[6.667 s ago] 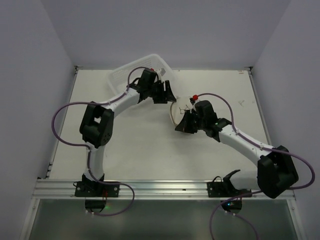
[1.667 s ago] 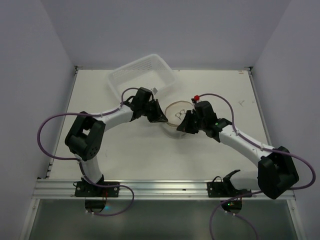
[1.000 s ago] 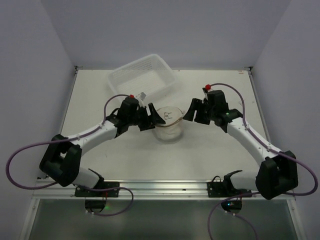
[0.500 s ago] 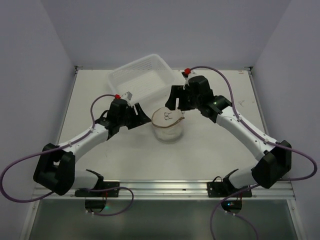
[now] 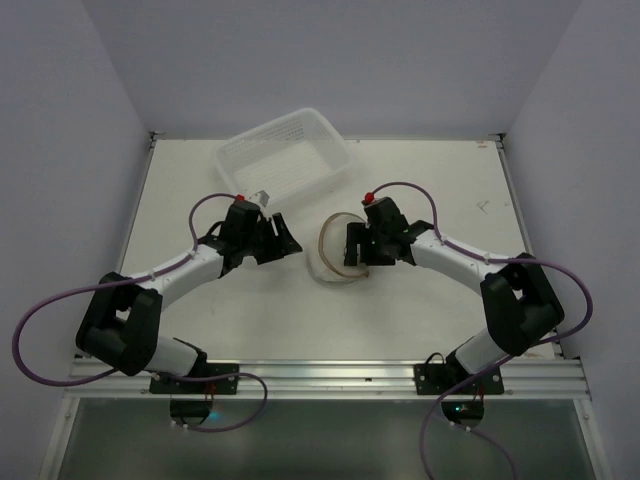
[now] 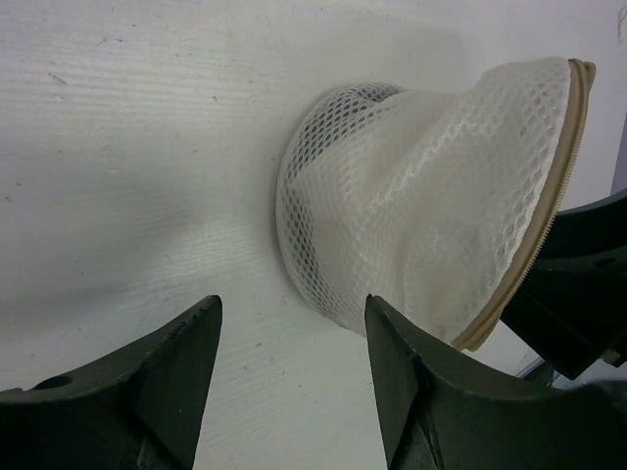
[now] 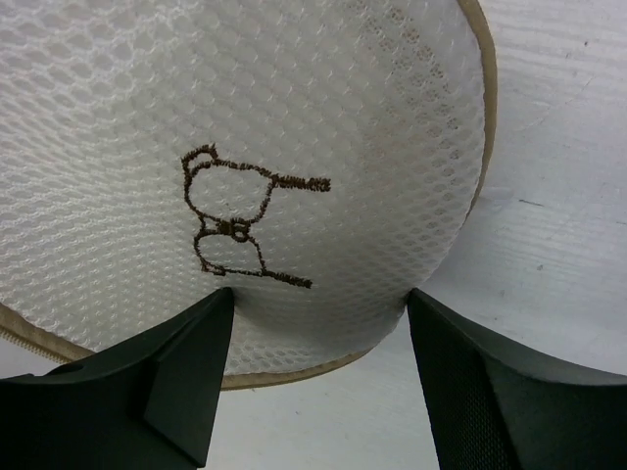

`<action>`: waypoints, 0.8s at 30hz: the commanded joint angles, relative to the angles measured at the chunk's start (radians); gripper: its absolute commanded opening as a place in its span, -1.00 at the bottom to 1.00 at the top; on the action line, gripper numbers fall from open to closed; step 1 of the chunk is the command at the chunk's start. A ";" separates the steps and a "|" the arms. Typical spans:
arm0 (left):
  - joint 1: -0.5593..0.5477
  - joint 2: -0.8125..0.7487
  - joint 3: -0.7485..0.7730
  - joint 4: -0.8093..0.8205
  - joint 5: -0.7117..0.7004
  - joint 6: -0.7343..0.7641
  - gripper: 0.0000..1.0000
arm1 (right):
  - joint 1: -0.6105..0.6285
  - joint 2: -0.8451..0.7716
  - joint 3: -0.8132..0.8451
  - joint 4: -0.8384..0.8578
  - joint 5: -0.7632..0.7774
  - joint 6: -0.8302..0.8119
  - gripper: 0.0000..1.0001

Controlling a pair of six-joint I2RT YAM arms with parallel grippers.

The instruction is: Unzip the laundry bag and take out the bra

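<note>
Left gripper [image 5: 284,240]: I'm seeing it spread wide, laundry bag [image 5: 328,262] lying just ahead, apart.
Right gripper [image 5: 352,246]: spread wide too, facing bag's drawn face.

Laundry bag [image 6: 411,215] lying beyond spread left claw [image 6: 294,308].

The laundry bag [image 6: 421,225] is soft white net cloth full of little holes, with a smooth tan edge [image 7: 488,98] and a stitched brown drawing [image 7: 235,227]. The table [image 6: 127,147] is white, dull and a bit rough. The basket [image 5: 285,155] is thin, milky plastic. The right gripper [image 7: 318,299] has dark, dull plastic fingers [image 7: 127,392].
</note>
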 commanded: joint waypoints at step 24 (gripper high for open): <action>0.010 -0.021 -0.012 0.001 -0.058 0.080 0.31 | 0.164 0.001 0.422 -0.093 0.128 -0.133 -0.10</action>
